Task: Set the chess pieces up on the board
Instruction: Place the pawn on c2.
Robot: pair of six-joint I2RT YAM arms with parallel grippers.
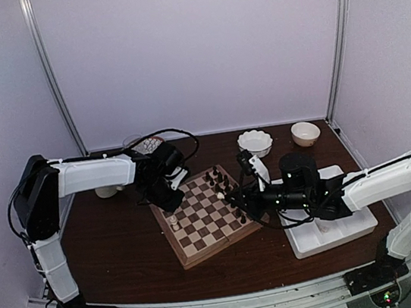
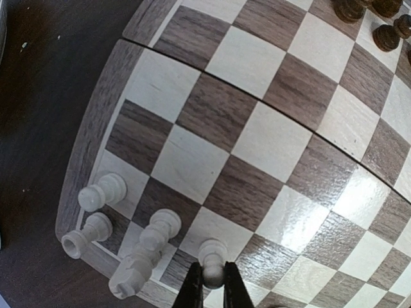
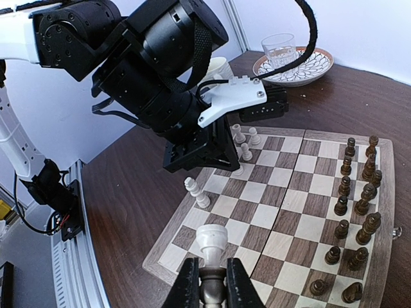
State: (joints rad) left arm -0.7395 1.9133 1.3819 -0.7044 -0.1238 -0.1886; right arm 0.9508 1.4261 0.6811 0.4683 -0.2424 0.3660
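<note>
Fingers (image 2: 192, 292) of the left gripper (image 2: 212, 274) are clamped on a cream piece (image 2: 212, 256) in the second row from the edge of the board (image 2: 270, 138). They pinch it below its round head, and whether its base rests on the wood cannot be told. Just beside it, in the same corner, 4 other cream pieces (image 2: 103, 192) stand grouped near the rim, none of them touching the gripper. The right gripper (image 3: 210, 266) has its fingers (image 3: 186, 289) closed on a second cream piece (image 3: 212, 239), held lying along the fingers with its flat base out beyond the tips, over the board's checks. 1 lone cream piece (image 3: 196, 191) stands on an edge square, apart from the corner group. Dark brown pieces (image 3: 350, 192) crowd the opposite side of the board in roughly 2 rows. Seen from above, the board (image 1: 201, 235) lies turned at an angle on the dark table (image 1: 114, 266), and the 2 arms reach over it from opposite sides. A white tray (image 1: 310, 245) sits just right of the board, under the right arm. 2 white bowls (image 1: 255, 143) stand behind the board, and a glass (image 3: 280, 50) rests on a patterned plate (image 3: 314, 64) at the back.
</note>
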